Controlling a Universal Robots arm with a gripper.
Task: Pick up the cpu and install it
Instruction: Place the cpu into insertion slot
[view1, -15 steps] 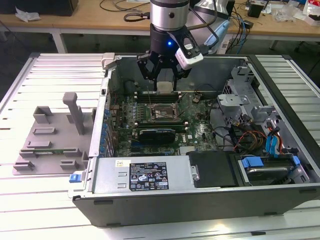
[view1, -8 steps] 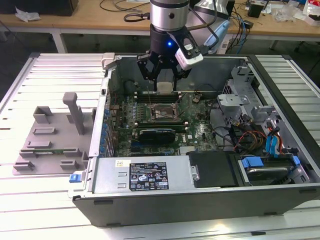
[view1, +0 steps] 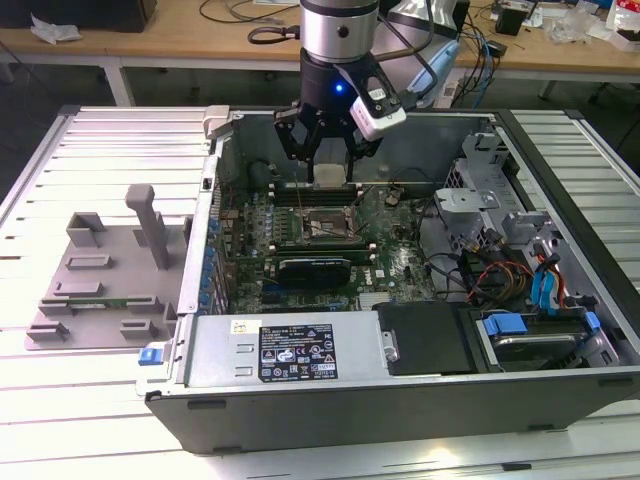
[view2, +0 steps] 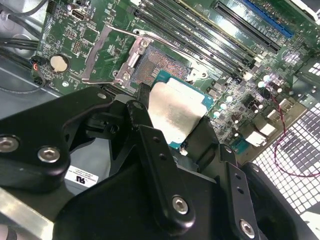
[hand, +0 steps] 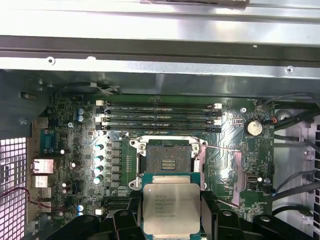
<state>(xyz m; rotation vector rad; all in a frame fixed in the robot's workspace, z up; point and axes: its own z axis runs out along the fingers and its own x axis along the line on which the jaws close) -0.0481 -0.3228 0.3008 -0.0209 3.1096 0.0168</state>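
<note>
The cpu (view1: 330, 175), a small silvery square chip on a green substrate, hangs inside the open computer case (view1: 400, 415), with my gripper (view1: 330, 168) shut on its edges. It is held flat, a little above the motherboard. In the first wrist view the cpu (hand: 171, 207) sits between the black fingers (hand: 209, 210), overlapping the open socket's near edge. The socket's metal load plate (view2: 107, 50) is lifted, and its pin field (view2: 160, 62) is bare. In the second wrist view the cpu (view2: 175, 110) partly overlaps the socket's edge.
Memory slots (hand: 160, 117) run along the socket's far side. A grey fixture tray (view1: 100, 280) lies on the slatted table at the exterior view's left. Drive bays with blue clips (view1: 540, 320) and loose cables (view1: 480, 275) fill the case's right end.
</note>
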